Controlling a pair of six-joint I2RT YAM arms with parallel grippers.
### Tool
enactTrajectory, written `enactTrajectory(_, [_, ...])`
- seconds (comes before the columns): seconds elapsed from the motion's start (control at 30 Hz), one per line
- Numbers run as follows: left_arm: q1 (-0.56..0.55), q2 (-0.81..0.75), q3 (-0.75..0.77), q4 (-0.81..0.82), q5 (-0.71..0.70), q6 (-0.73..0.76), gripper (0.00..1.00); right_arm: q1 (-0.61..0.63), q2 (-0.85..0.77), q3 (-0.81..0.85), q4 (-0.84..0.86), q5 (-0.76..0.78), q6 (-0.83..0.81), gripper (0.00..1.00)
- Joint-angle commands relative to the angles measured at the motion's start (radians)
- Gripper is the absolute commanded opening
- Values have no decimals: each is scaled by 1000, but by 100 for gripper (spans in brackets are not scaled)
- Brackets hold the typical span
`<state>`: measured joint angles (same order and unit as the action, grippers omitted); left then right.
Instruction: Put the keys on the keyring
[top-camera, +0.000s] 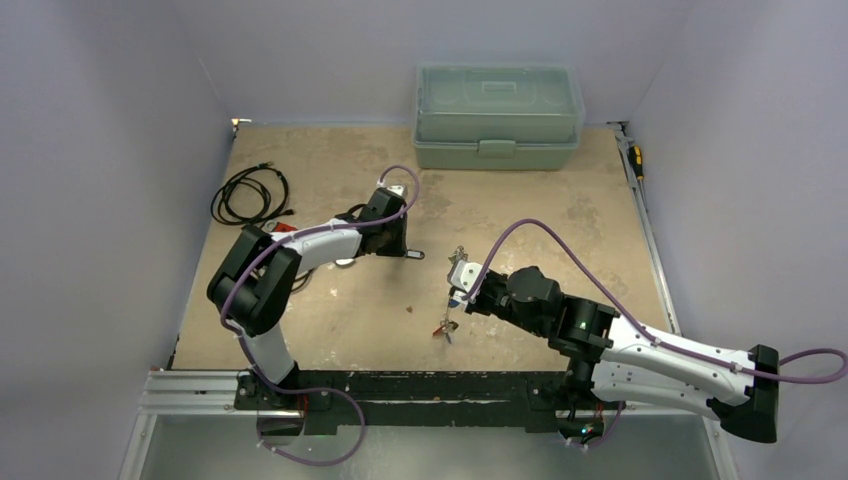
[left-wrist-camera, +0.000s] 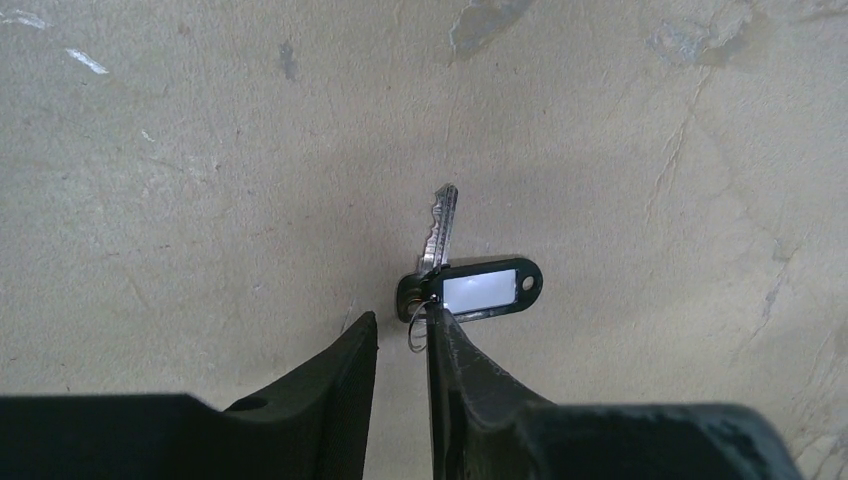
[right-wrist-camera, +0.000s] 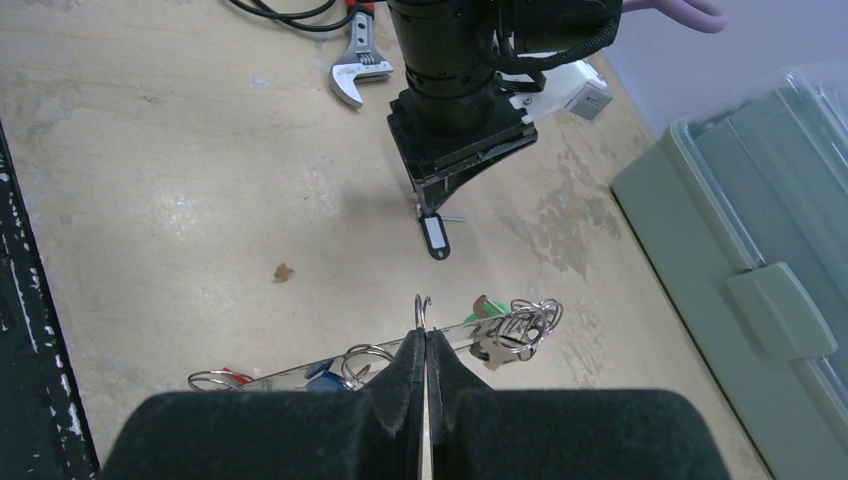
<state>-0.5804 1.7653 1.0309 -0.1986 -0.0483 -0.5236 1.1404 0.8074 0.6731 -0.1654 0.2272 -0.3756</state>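
hanging from the right claw (right-wrist-camera: 424, 340), the keyring (right-wrist-camera: 423, 304) is pinched by its thin wire between fingers pressed fully together, and it is held up off the worktop (top-camera: 350, 310) near the middle. several keys (right-wrist-camera: 512, 330) are already threaded on it, bunched on small rings to either side of the grip, with red, blue and green heads showing among them (the bunch is too tangled to count). one more key (left-wrist-camera: 438, 232) lies flat on the worktop apart from the keyring, joined to a black tag (left-wrist-camera: 480, 288) with a white window. the left claw (left-wrist-camera: 402, 338) is down right at that tag with its fingers a narrow gap apart. the key's small split ring (left-wrist-camera: 416, 338) sits in that gap against one finger, not clamped. farther off, behind the left arm, lie a wrench (right-wrist-camera: 356, 70) and a coiled cable (top-camera: 250, 193). a pale green box (top-camera: 498, 115) stands at the far edge.
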Motion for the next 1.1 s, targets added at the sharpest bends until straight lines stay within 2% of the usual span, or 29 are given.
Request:
enactTrajectory(0.0, [9,12,11,27,20,-21,23,8,-5,59,52,30,3,0])
enactTrajectory(0.4, [9,27,4,51,39,-27,14,15,1,60,50,32,3,0])
enactTrajectory(0.67, [9,32,1,53,41,-30,6,20,10,63,42,33,6,0])
enactTrajectory(0.77, [8,26,-1,56,39,-31,0,22,10,63,42,36,8,0])
enactTrajectory(1.07, [8,-32,-9,31,1,-40,0,28,6,60,41,40,8,0])
